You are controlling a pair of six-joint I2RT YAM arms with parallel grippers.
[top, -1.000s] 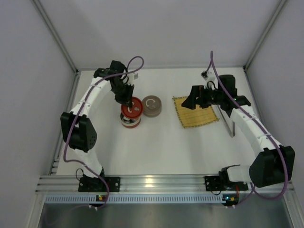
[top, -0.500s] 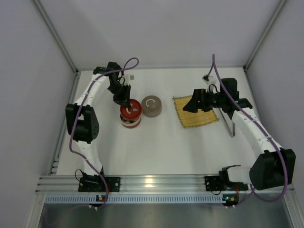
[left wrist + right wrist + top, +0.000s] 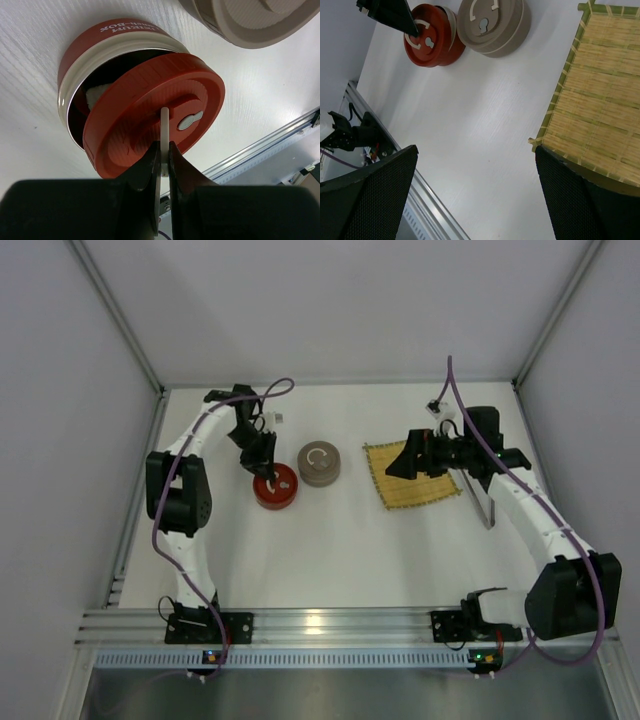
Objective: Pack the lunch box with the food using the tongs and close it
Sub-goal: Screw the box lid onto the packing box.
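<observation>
My left gripper [image 3: 163, 150] is shut on the thin white handle [image 3: 164, 122] of the red lid [image 3: 150, 110]. It holds the lid tilted over the mouth of the red lunch box [image 3: 100, 42], part of the opening still uncovered. A white piece of food [image 3: 97, 95] shows inside the box. From above, the lid [image 3: 277, 485] hides the box, with the left gripper [image 3: 268, 462] on it. My right gripper [image 3: 476, 149] is open and holds nothing, hovering by the left edge of the bamboo mat [image 3: 600, 95]. The tongs [image 3: 487, 502] lie right of the mat, partly under the right arm.
A beige round container [image 3: 319, 463] with its lid on stands just right of the lunch box. The bamboo mat [image 3: 415, 478] lies at the right with nothing on the part that shows. Aluminium rails run along the near table edge [image 3: 320, 625].
My left gripper has brought the red lid down onto the lunch box, so the box's pale side no longer shows from above. The right gripper has shifted slightly over the mat.
</observation>
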